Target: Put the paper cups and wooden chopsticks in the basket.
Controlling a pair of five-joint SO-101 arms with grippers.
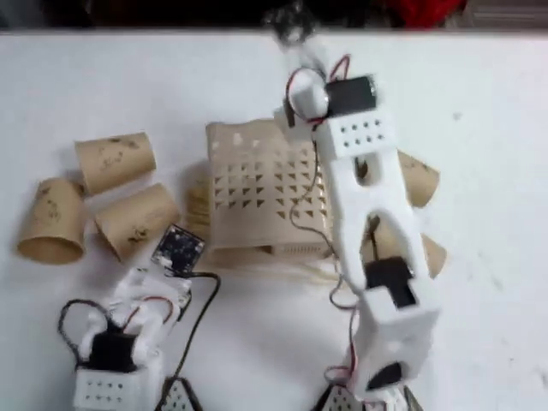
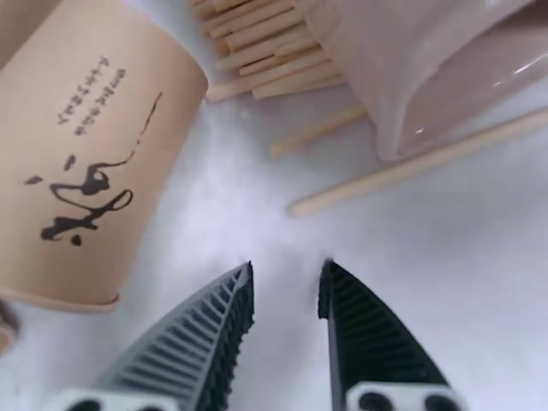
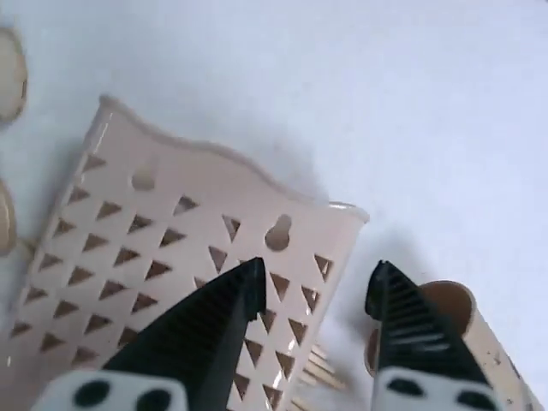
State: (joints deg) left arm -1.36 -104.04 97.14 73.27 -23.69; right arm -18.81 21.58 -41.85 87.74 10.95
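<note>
Gaping empty: left tool (image 2: 287,278) near paper cup (image 2: 86,154) (brush lettering), right tool (image 3: 317,278) by basket (image 3: 184,184).

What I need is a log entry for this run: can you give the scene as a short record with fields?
basket: centre, holed wall facing up
left cups: three, on their sides
right cups: two, partly under right arm
chopsticks: on table beside basket
left gripper: open, near a cup and chopsticks
right gripper: open, over basket
</note>
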